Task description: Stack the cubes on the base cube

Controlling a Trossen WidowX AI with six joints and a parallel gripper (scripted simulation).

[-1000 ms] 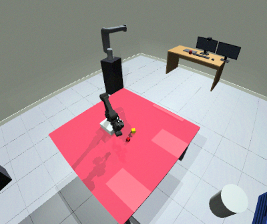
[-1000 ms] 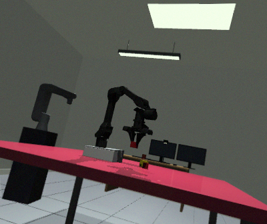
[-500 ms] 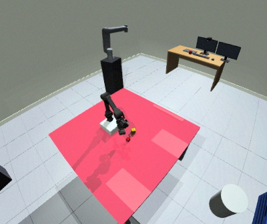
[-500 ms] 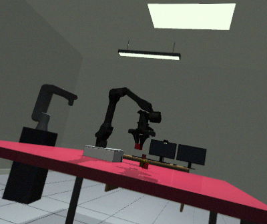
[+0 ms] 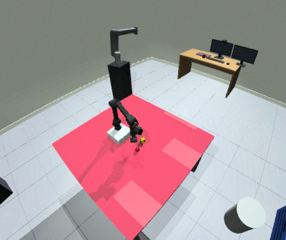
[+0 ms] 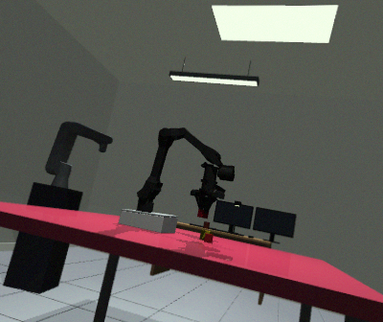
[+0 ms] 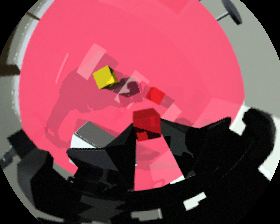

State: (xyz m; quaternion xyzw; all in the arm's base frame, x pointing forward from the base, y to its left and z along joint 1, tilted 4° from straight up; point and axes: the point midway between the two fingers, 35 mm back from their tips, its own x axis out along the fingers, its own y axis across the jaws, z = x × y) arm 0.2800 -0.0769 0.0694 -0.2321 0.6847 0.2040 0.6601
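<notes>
The yellow cube (image 5: 142, 140) (image 6: 206, 234) (image 7: 104, 77) sits on the red table top. One loose red cube (image 5: 137, 149) (image 6: 209, 238) (image 7: 155, 95) lies on the table a short way from it, apart in the top view and the wrist view, and partly covers it in the exterior view. My gripper (image 5: 134, 140) (image 6: 202, 209) (image 7: 146, 123) is shut on the other red cube (image 6: 201, 214) (image 7: 146, 118) and holds it in the air, above the level of the yellow cube. The held cube is hidden in the top view. Nothing shows on top of the yellow cube.
A white box (image 5: 119, 135) (image 6: 145, 221) stands at the arm's base, beside the cubes. The red table (image 5: 86, 143) (image 6: 283, 268) carries the arm and cubes. A desk with monitors (image 5: 222, 47) (image 6: 233, 218) and a black pedestal (image 5: 120, 80) (image 6: 39, 249) stand beyond the table.
</notes>
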